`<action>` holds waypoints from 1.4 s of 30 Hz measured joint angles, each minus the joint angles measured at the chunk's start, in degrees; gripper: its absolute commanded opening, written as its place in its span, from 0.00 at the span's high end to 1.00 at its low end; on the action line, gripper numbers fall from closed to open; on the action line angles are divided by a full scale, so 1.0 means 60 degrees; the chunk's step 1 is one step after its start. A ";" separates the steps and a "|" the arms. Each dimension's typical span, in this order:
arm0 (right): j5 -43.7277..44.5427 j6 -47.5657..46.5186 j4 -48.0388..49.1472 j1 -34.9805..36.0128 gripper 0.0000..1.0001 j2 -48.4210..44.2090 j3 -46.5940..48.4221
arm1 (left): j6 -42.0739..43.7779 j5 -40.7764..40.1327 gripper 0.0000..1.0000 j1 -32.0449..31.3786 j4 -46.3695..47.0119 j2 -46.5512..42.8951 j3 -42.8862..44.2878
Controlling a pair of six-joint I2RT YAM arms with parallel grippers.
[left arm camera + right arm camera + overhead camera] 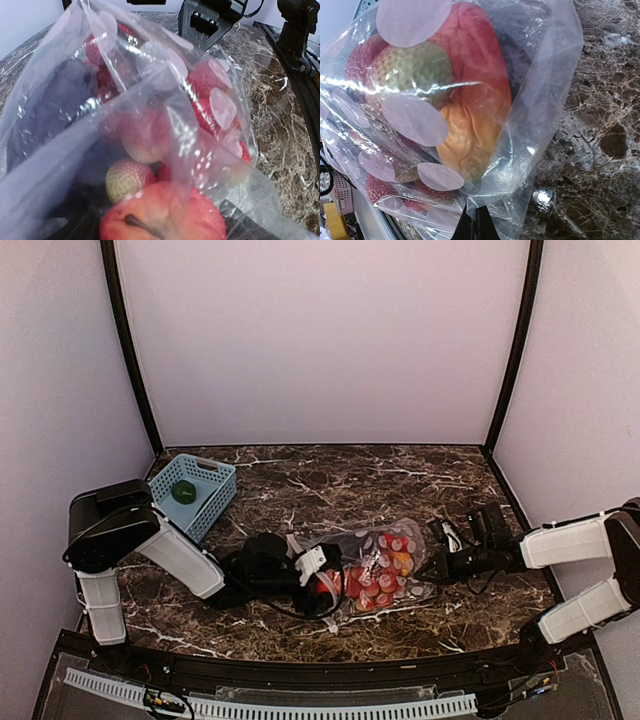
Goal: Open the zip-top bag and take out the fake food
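The zip-top bag [400, 540] lies on the table between my two arms, clear and crinkly, packed with fake food. My left gripper [325, 580] is at its left end, jaws spread wide with a red apple [325, 587] between them. In the left wrist view the apple [165, 215] fills the bottom under plastic [150, 100], with a pale lychee [127, 177] and a dark purple eggplant [55, 105] behind. My right gripper [437, 540] is shut on the bag's right end. Its fingertips [480, 222] pinch a fold of plastic [540, 100] below an orange-red fruit [475, 100].
A blue lattice basket [215, 490] stands at the back left with a green ball [183, 492] inside. The table is dark veined marble [330, 480], enclosed by pale walls on three sides. A black rail [300, 670] runs along the near edge.
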 measured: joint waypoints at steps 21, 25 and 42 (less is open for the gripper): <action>0.0109 0.0073 0.0000 -0.0004 1.00 -0.0036 -0.0004 | -0.0528 -0.0594 0.43 0.0240 0.1147 -0.1610 -0.2208; 0.0233 0.0127 -0.0011 -0.0007 1.00 -0.0113 -0.0004 | -0.0761 -0.0652 0.45 0.0331 0.1133 -0.2127 -0.2590; 0.0361 0.0018 -0.0047 -0.0047 1.00 -0.0262 0.0091 | -0.3497 -0.2386 0.46 0.4401 -0.4218 -0.8076 -0.1730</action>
